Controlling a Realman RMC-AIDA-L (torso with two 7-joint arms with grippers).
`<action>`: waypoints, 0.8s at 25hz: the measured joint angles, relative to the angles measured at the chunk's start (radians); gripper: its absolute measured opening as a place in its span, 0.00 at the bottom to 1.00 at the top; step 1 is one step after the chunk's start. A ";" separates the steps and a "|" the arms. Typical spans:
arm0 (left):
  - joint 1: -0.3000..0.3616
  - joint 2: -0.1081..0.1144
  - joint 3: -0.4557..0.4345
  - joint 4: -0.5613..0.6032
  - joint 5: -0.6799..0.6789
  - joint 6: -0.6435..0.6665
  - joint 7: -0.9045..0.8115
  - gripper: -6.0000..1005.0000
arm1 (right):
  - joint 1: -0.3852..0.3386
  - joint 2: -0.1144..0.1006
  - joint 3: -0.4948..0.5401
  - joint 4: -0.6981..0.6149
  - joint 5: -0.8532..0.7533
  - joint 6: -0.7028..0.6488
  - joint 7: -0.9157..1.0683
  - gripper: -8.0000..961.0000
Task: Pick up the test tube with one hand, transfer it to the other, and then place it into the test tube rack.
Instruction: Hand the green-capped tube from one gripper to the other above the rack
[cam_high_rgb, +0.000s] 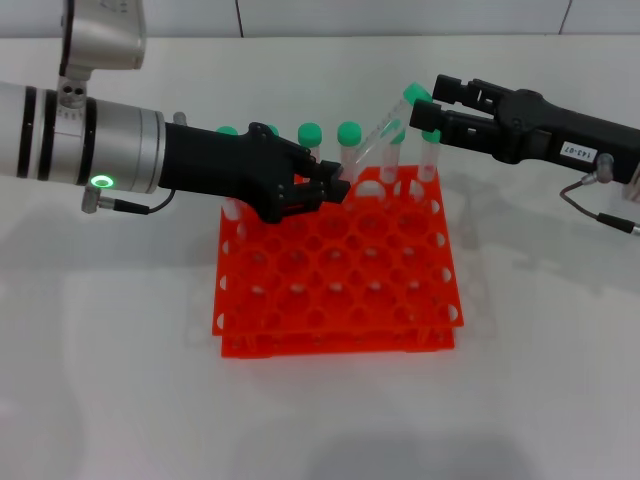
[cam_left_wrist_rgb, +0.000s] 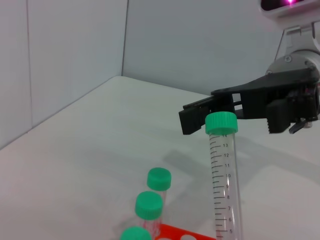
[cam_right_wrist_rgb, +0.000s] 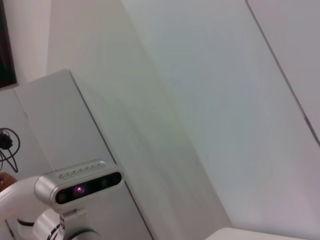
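Observation:
My left gripper (cam_high_rgb: 335, 188), the unlabelled one on the silver arm with the green light, is shut on the lower end of the test tube (cam_high_rgb: 375, 135). It holds the tube tilted above the back of the orange-red rack (cam_high_rgb: 340, 343), green cap up and to the right. My right gripper (cam_high_rgb: 432, 105), with the white wrist label, is open at the cap. In the left wrist view the tube (cam_left_wrist_rgb: 223, 175) rises to its cap (cam_left_wrist_rgb: 221, 123), which sits between the right gripper's (cam_left_wrist_rgb: 235, 120) spread fingers. The right wrist view shows none of these.
Several other green-capped tubes (cam_high_rgb: 349, 133) stand in the rack's back row, close behind the held tube; three caps (cam_left_wrist_rgb: 149, 205) show in the left wrist view beside the rack's edge (cam_left_wrist_rgb: 180, 234). White table all round; white wall behind. The right arm's cable (cam_high_rgb: 590, 205) hangs at the far right.

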 joint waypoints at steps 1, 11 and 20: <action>0.000 -0.001 0.002 0.000 0.000 -0.001 0.000 0.20 | 0.000 0.001 0.000 0.006 0.007 0.000 -0.005 0.83; 0.000 -0.007 0.009 0.000 0.000 -0.017 0.003 0.20 | 0.017 0.003 -0.023 0.086 0.089 -0.008 -0.053 0.71; -0.006 -0.008 0.009 0.004 0.000 -0.027 0.003 0.20 | 0.025 0.003 -0.028 0.107 0.098 -0.001 -0.056 0.66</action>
